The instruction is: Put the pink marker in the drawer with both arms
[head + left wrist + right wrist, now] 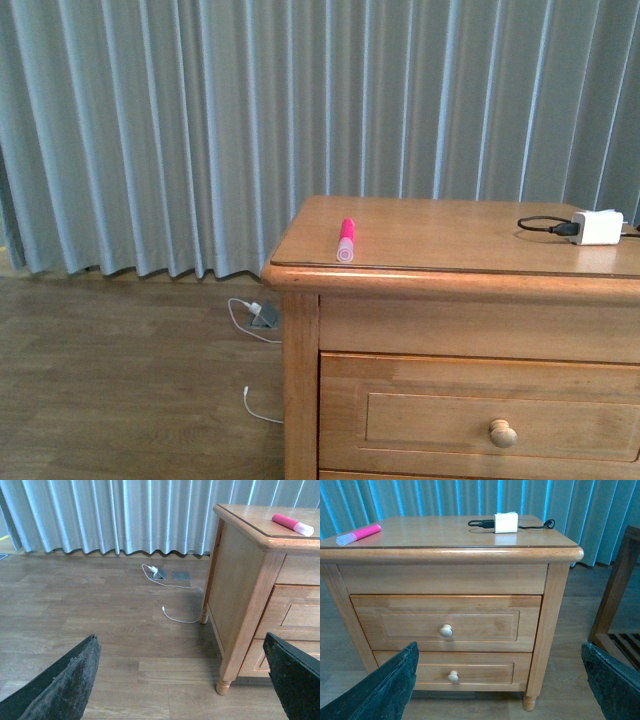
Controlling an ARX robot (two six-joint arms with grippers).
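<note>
A: Front view?
B: No arms in it. Pink marker (346, 241) lies flat on the cabinet top (450, 235), centre frame, near the front left corner. Long axis runs front to back, pale cap toward the camera. Drawer (480, 420) closed, lower right.
A: Wrist views?
B: Only they show the grippers. Left gripper (180, 642): fingers wide apart, holding nothing. Right gripper (499, 650): same, empty. A lower drawer (452, 672) shows only there. White charger (505, 522) upper centre.

The nightstand (450, 235) top bears a marker (346, 240), up ahead of the left gripper (180, 636), and a charger (597, 227) with its cable (540, 225), up beyond the right gripper (500, 645).
</note>
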